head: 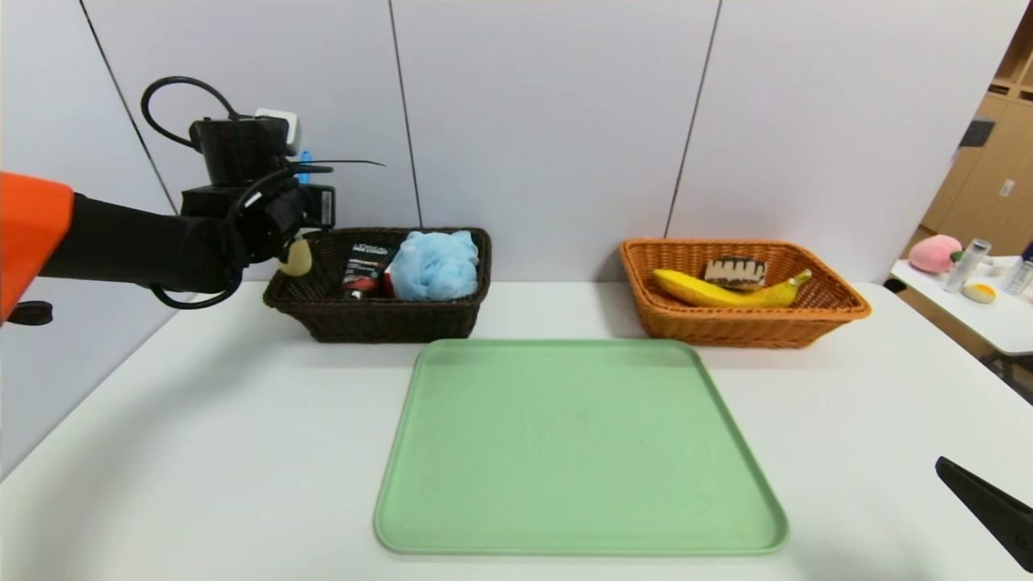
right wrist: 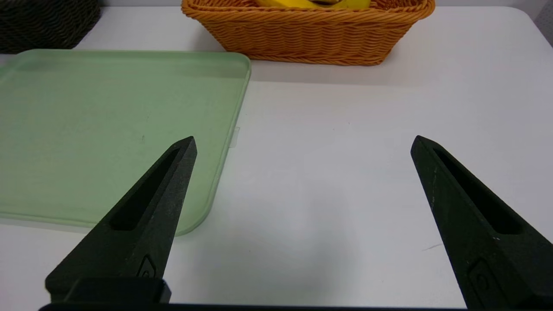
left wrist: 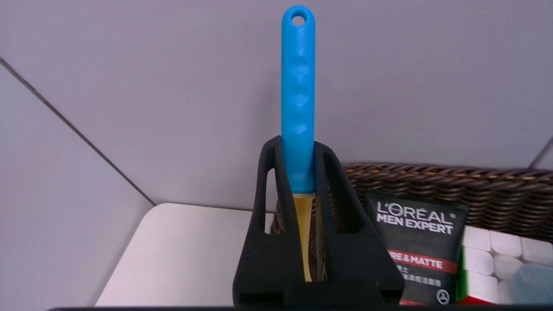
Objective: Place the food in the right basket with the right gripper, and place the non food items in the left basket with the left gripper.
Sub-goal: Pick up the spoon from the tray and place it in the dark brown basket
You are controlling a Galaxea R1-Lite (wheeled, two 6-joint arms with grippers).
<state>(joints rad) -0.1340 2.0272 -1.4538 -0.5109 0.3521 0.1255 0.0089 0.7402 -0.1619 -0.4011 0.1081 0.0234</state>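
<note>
Right gripper (right wrist: 302, 142) low over table (right wrist: 328, 181) near tray (right wrist: 108, 121), fingers spread wide, nothing between them. Left gripper (left wrist: 298, 149) clamped on spoon (left wrist: 297, 99), handle up, above left basket (head: 379, 319) at its left end. Tube (head: 363, 270), pouf (head: 436, 265), cube (left wrist: 488, 268) inside. Banana (head: 718, 292), cake (head: 734, 272) in right basket (head: 742, 327).

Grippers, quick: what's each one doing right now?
Left gripper: shut on the spoon, above the left basket.
Right gripper: open, holding nothing, low over the table.
</note>
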